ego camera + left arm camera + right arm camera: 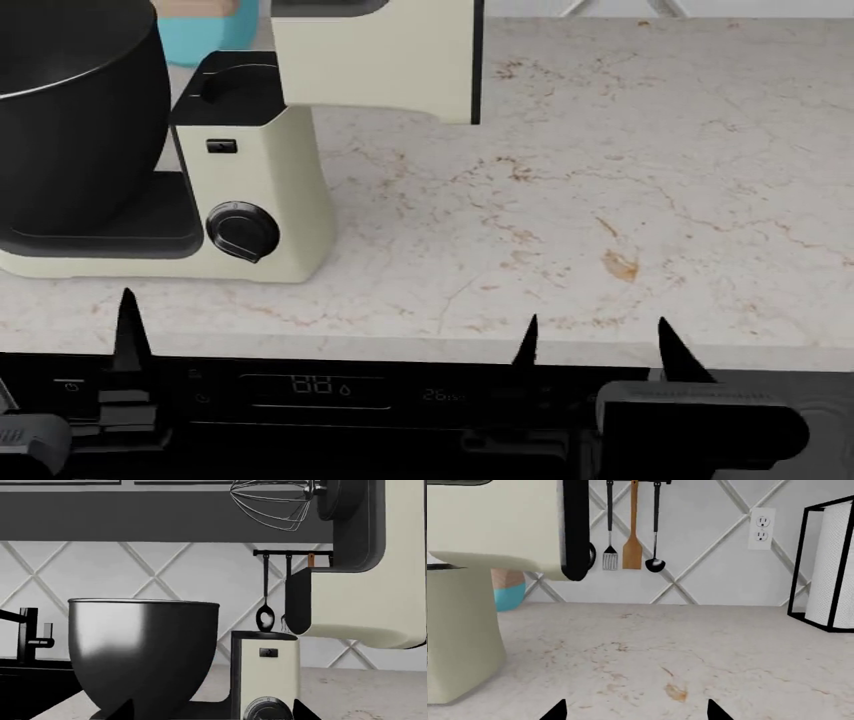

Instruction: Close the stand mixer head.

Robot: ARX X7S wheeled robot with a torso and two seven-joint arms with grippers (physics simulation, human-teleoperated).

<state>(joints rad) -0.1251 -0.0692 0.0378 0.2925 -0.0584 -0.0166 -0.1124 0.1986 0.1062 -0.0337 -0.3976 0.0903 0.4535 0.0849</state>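
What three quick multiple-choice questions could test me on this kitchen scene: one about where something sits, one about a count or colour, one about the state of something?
1. Where is the mixing bowl relative to the mixer's column in the head view?
A. To its left
B. To its right
C. On top of it

2. How many utensils hang on the wall rail in the right wrist view?
A. One
B. Three
C. Five

3. How does the stand mixer head stand?
A. Lowered over the bowl
B. Taken off and lying on the counter
C. Tilted up, whisk above the bowl

Answers:
1. A, the black bowl sits on the base left of the cream column.
2. B, a slotted turner, a wooden spatula and a ladle hang there.
3. C, the left wrist view shows the whisk high above the bowl's rim.
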